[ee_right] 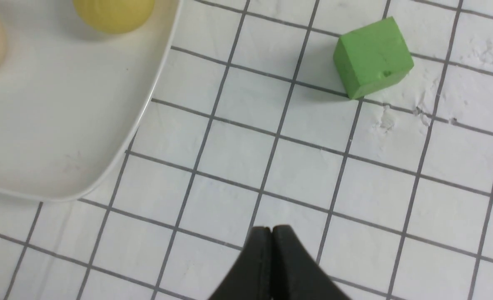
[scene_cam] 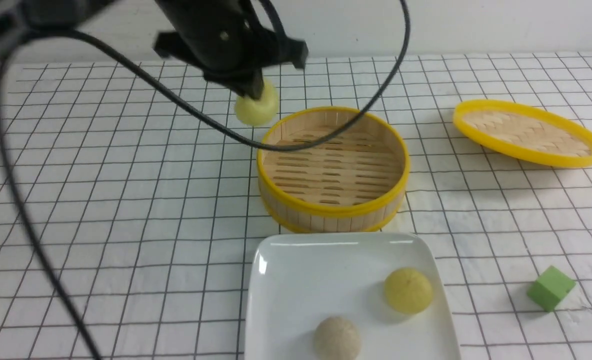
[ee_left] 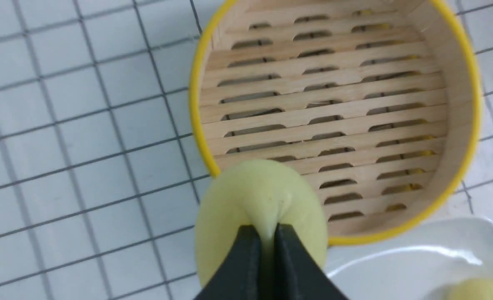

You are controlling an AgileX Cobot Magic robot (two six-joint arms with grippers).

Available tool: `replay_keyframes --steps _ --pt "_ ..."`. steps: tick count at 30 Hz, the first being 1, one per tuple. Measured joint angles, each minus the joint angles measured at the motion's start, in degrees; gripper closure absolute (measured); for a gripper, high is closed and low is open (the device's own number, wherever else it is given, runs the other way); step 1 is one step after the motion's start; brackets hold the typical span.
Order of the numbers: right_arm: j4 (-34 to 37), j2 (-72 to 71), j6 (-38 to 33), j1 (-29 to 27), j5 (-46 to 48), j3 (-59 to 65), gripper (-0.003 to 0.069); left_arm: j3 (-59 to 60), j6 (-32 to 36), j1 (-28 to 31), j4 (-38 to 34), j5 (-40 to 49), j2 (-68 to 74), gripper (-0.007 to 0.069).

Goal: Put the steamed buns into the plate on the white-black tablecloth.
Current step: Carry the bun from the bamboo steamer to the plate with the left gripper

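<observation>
Fingers of the right gripper (ee_right: 272, 229) are pressed together over the checked tablecloth (scene_cam: 126, 210), with the green block (ee_right: 371, 56) and a corner of the white plate (ee_right: 63, 137) both near them; on that plate rest one yellow bun (scene_cam: 408, 290) and a greyish bun (scene_cam: 337, 338), apart from each other. Farther out, the left gripper (scene_cam: 254, 92) pinches the second yellow bun (scene_cam: 257, 109) by its top, held up above the cloth, with the rim of the bamboo basket (scene_cam: 332, 170) just beside it on its right. Farthest, the basket's woven lid (scene_cam: 528, 132) lies on the cloth well off to the right of that gripper.
</observation>
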Motion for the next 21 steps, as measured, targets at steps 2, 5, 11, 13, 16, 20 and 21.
replay_keyframes --steps 2,5,11,13,16,20,21 --pt "0.0 0.0 0.0 0.0 0.0 0.0 0.0655 2.31 0.16 0.0 -0.16 2.26 -4.03 0.0602" --pt "0.06 0.0 0.0 0.0 0.0 0.0 0.0654 11.52 0.24 0.0 -2.54 1.97 -8.56 0.0601" --pt "0.16 0.0 0.0 0.0 0.0 0.0 0.0647 34.28 0.61 -1.15 -16.07 -15.44 -5.95 0.0582" --pt "0.16 0.0 0.0 0.0 0.0 0.0 0.0647 36.87 1.17 -2.62 -17.51 -19.76 -3.51 0.0564" --pt "0.16 -0.08 0.0 0.0 0.0 0.0 0.0647 38.04 2.34 -5.29 -18.13 -23.49 -0.05 0.0526" --pt "0.41 -3.64 0.06 0.0 1.13 -0.33 0.065 38.15 2.98 -9.35 -18.01 -27.99 5.08 0.0405" --pt "0.82 -6.44 0.43 0.0 2.2 -1.19 0.0654 38.15 2.86 -9.83 -17.9 -28.26 6.2 0.0365"
